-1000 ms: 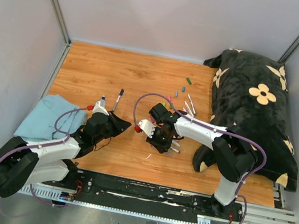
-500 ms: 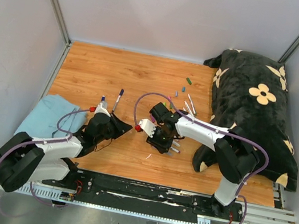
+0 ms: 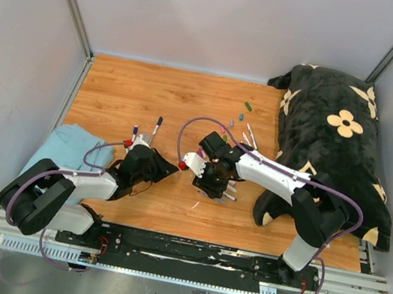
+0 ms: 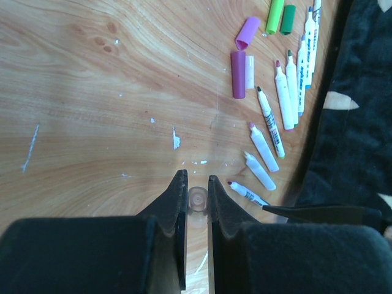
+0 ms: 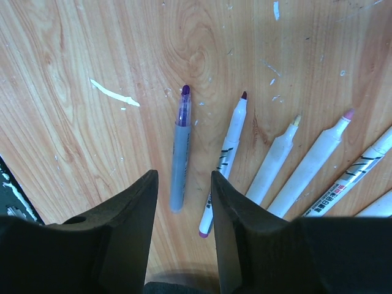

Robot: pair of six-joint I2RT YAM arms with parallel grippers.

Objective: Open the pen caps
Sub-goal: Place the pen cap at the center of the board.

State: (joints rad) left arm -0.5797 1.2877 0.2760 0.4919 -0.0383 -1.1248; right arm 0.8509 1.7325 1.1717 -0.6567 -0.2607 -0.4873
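Release: right fingers [image 5: 131, 223], just spread, leave the uncapped grey purple-tipped pen [image 5: 180, 153] on the wooden bench [image 5: 67, 49]; left fingers [image 4: 177, 199] pinch a small clear piece [image 4: 197, 199], probably its cap.

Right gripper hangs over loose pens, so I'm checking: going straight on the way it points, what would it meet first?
Probably the purple-tipped pen lying on the table, in line with the gap between the right gripper's open fingers. Depth is unclear, so I cannot tell how far off it is.
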